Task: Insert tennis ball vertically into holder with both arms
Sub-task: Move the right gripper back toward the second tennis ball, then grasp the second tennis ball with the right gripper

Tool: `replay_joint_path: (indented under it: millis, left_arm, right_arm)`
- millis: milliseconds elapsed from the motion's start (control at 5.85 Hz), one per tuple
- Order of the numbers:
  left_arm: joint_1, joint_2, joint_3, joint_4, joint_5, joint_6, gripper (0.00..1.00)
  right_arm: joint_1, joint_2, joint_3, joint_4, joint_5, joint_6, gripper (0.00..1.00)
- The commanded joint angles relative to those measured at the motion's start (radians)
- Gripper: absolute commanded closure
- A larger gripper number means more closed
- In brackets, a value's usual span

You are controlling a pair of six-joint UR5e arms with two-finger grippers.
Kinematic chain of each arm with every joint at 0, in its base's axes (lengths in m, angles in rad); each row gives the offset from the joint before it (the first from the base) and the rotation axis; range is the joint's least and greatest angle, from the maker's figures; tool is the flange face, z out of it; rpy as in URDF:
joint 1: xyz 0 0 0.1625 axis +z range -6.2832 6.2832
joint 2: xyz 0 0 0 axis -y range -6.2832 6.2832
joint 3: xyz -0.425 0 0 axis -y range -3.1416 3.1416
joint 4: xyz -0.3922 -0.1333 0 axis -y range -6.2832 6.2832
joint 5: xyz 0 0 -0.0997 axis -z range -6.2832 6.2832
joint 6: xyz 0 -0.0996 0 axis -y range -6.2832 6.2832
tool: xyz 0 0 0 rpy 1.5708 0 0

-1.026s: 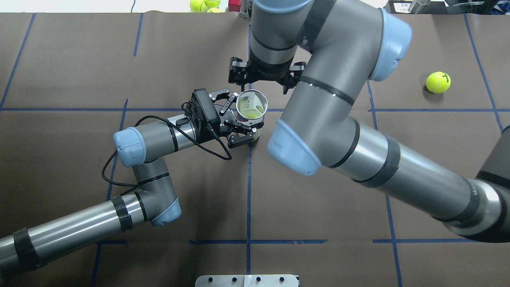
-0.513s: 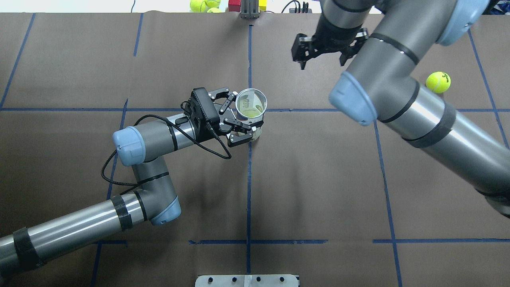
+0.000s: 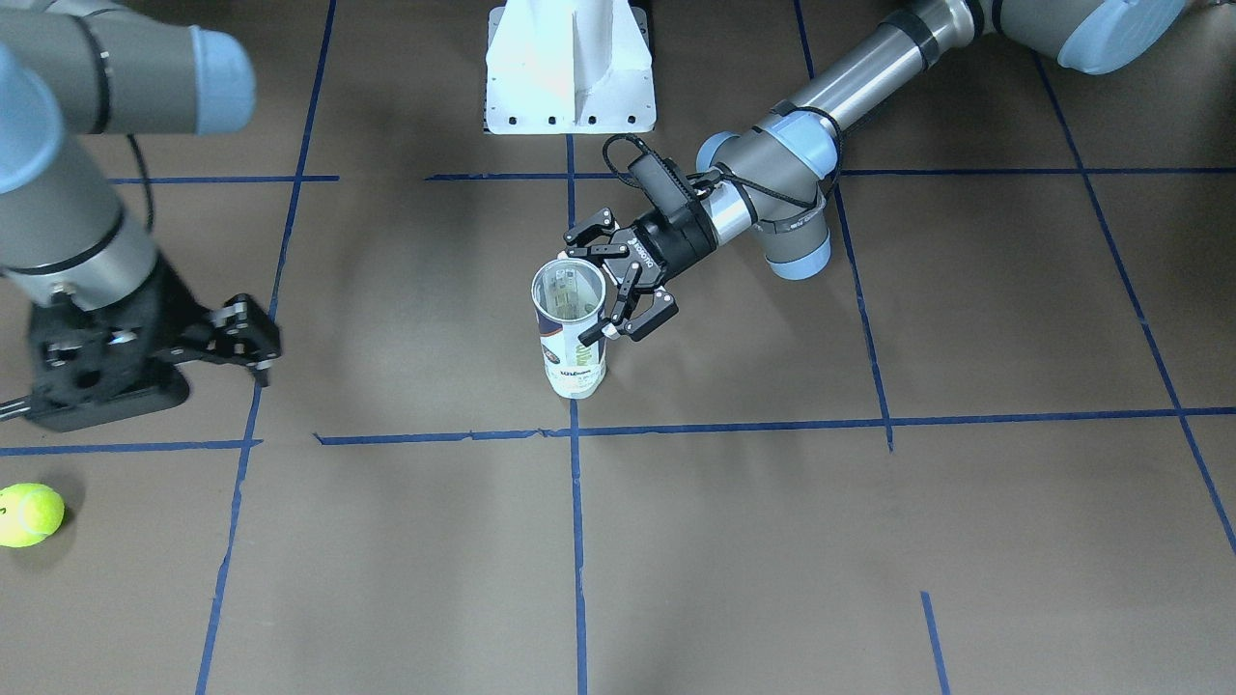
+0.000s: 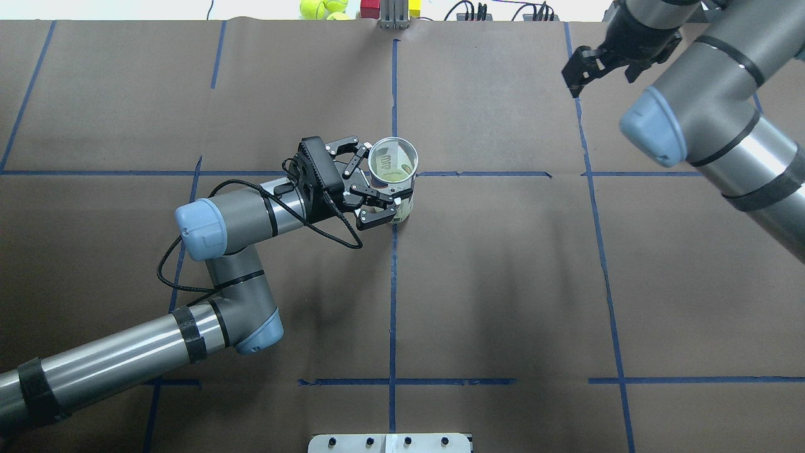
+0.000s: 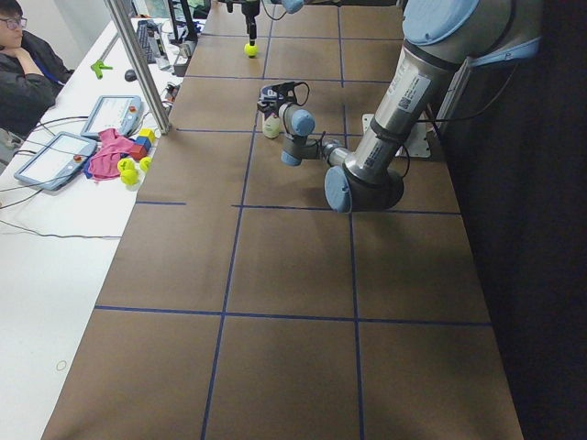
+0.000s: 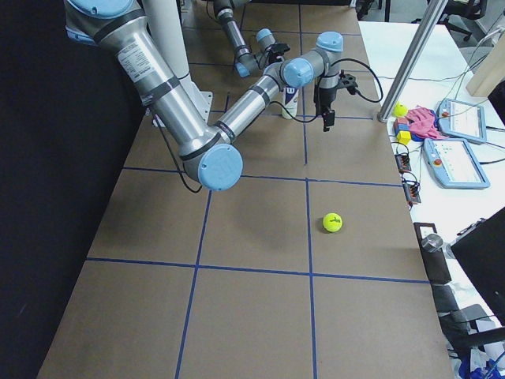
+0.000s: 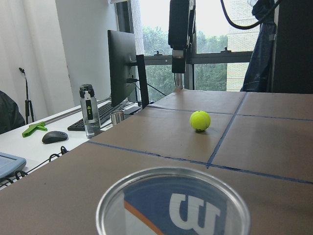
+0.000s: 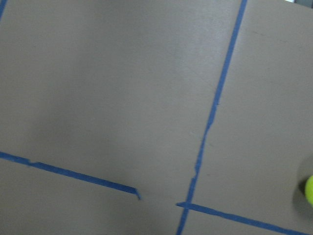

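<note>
holder: clear plastic cylindrical tennis-ball can w/ white and navy label (image 3: 573, 338), upright on the brown paper-covered bench (image 4: 503, 283), near the middle, at a crossing of blue tape lines (image 4: 392, 302). Metal-rimmed mouth faces up. Pale yellow-green printed paper shows inside it in the overhead view. Left wrist view: rim and a white "W" logo on navy fill the bottom of the view.
left claw: black 2-finger claw (image 4: 371, 189) clamped on the can's upper part, 1 finger on the far side, 1 on the near side, reaching in from the left in the overhead view.
left arm: grey-silver tubular arm w/ light-blue joint caps (image 4: 207, 220), elbow bent, low over the bench; black cable looped beside the wrist.
right claw: black claw (image 3: 183, 352), fingers apart, nothing between them; well apart from the can, toward the bench's right far part.
right arm: 2nd grey-silver arm (image 4: 710, 107), coming in from the right edge of the overhead view.
loose ball: 1 yellow-green tennis ball (image 3: 27, 514) on the bench, near the right claw, not touching it; also at the right edge of the right wrist view, blurred.
base: white pedestal (image 3: 570, 63) at the robot's side of the bench.
side table: person seated (image 5: 23, 73), 2 tablets, pink cloth, more yellow-green balls, coloured blocks.
</note>
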Motion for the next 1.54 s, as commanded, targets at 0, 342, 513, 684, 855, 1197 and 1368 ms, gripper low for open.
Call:
replay_joint_path:
  millis: [0, 342, 513, 684, 855, 1197, 1368]
  left_arm:
    - [0.000, 0.000, 0.002, 0.000, 0.000, 0.000, 0.13]
    - [0.000, 0.000, 0.002, 0.000, 0.000, 0.000, 0.13]
    - [0.000, 0.000, 0.000, 0.000, 0.000, 0.000, 0.13]
    - [0.001, 0.000, 0.002, 0.000, 0.000, 0.000, 0.12]
    - [0.001, 0.000, 0.000, 0.000, 0.000, 0.000, 0.12]
    - [0.001, 0.000, 0.000, 0.000, 0.000, 0.000, 0.12]
    - [0.001, 0.000, 0.002, 0.000, 0.000, 0.000, 0.12]
  right_arm:
    - [0.086, -0.055, -0.089, 0.025, 0.030, -0.209, 0.01]
    - [0.108, -0.145, -0.259, 0.362, 0.040, -0.233, 0.01]
    - [0.120, -0.155, -0.342, 0.434, 0.040, -0.298, 0.01]
    - [0.120, -0.165, -0.391, 0.487, 0.037, -0.317, 0.01]
    - [0.117, -0.173, -0.452, 0.568, 0.032, -0.319, 0.01]
    - [0.086, -0.170, -0.534, 0.648, 0.012, -0.320, 0.00]
    - [0.070, -0.170, -0.543, 0.647, -0.021, -0.326, 0.00]
